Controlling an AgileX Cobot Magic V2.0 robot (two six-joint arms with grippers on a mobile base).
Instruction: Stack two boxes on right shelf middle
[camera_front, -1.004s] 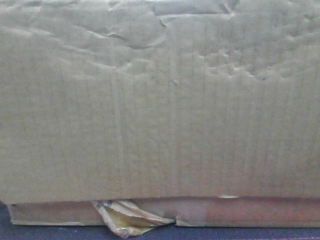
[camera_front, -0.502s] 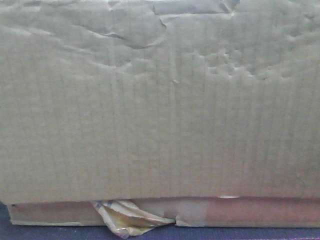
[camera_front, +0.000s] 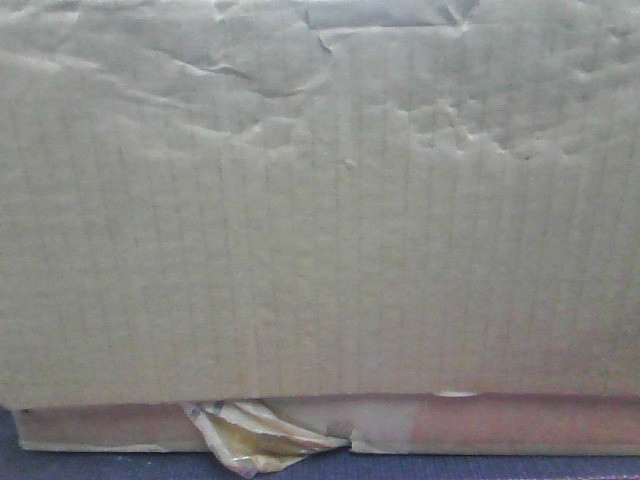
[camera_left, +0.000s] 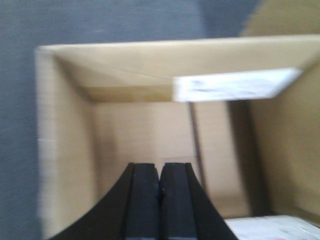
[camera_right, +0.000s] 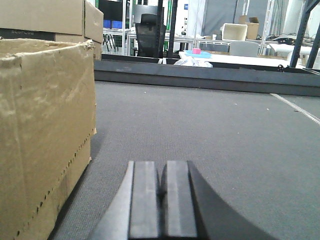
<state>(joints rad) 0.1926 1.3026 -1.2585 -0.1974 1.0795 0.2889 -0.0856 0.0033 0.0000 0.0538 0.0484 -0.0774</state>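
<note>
No finished stack in view: we see a cardboard panel filling the front view, a low strip showing below it. The left gripper (camera_left: 160, 200), closed and empty, hangs over an open box (camera_left: 140, 130). The right gripper (camera_right: 162, 200), also closed and empty, sits low beside it.

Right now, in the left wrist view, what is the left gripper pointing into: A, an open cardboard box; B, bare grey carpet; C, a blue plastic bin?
A: the left gripper, its pads together, faces the inside of the open cardboard box, with brown walls on all sides of it.
</note>
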